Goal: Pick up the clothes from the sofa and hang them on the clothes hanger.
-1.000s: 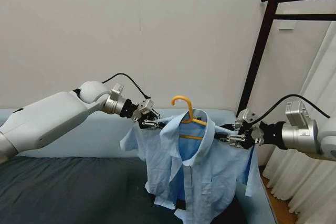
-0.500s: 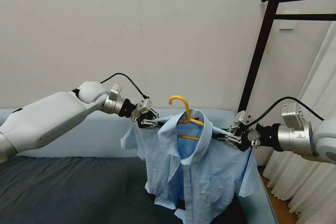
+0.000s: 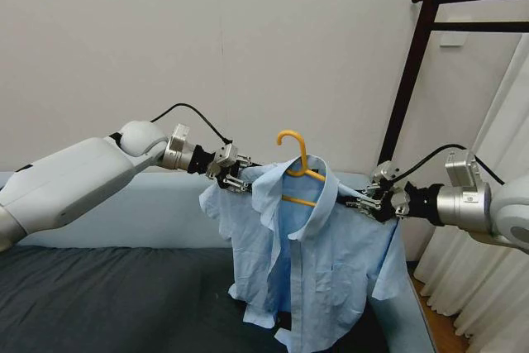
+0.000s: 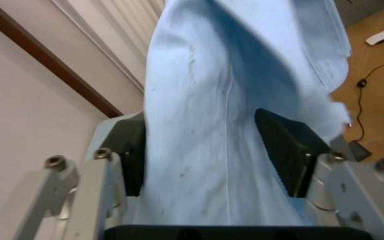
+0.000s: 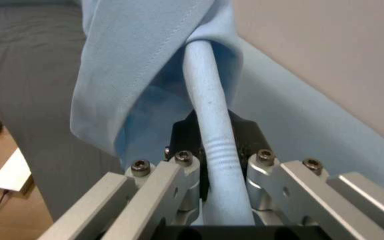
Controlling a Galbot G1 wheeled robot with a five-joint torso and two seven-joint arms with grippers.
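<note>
Carrying toward the dark wooden clothes rack (image 3: 408, 80) is judged under way: the light blue short-sleeved shirt (image 3: 331, 262) on its yellow plastic hanger (image 3: 289, 133) is held beside the rack, below its bar, one shoulder between the opening jaws of the left gripper (image 3: 234, 174), the hanger arm clamped by the right gripper (image 3: 369, 202); raising the hook over that bar is called for.

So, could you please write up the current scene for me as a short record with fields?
shirt: light blue, on a yellow hanger, held up at one shoulder
left claw: opening around the shirt's shoulder on the robot's left
right claw: shut on the other shoulder, around the hanger's arm inside the cloth
clothes rack: dark wood, on the robot's right, beyond the right arm
hanger hook: free in the air, apart from the clothes rack
sofa: dark seat, below the shirt
task state: shirt lifted, not yet hung
</note>
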